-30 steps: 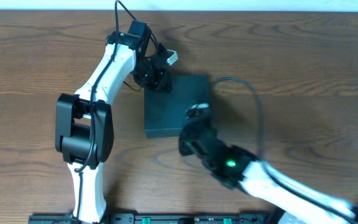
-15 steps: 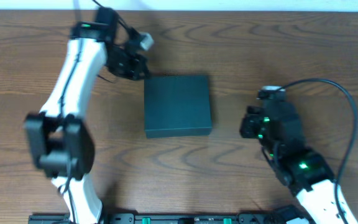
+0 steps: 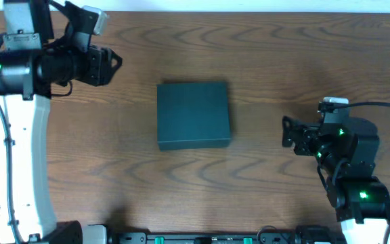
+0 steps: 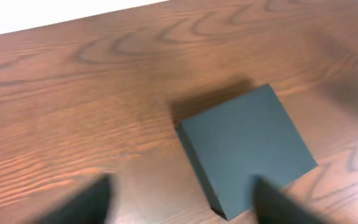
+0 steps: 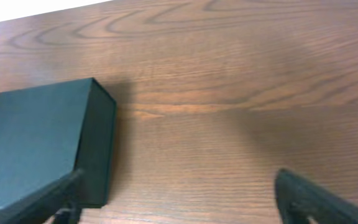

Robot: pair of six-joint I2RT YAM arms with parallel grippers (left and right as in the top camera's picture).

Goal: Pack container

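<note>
The container [image 3: 193, 115], a dark teal-grey square box, lies flat in the middle of the table with its lid down. Nothing holds it. My left gripper [image 3: 116, 61] hangs to its far left, well apart from it, and stands open. The left wrist view shows the container [image 4: 247, 146] ahead and to the right, with bare wood between the fingers [image 4: 86, 202]. My right gripper [image 3: 286, 133] is to the right of the box, open and empty. In the right wrist view the container [image 5: 36, 143] sits at the left, by the left fingertip [image 5: 42, 202].
The brown wooden table [image 3: 303, 61] ends at a white strip along the far edge. The arm bases and a black rail [image 3: 208, 237] stand at the near edge. The right arm's cable [image 3: 384, 105] loops above the table at the right.
Both arms have drawn back from the container: the left up and to the far left, the right out to the right. Both grippers now stand open. The container has not moved.
</note>
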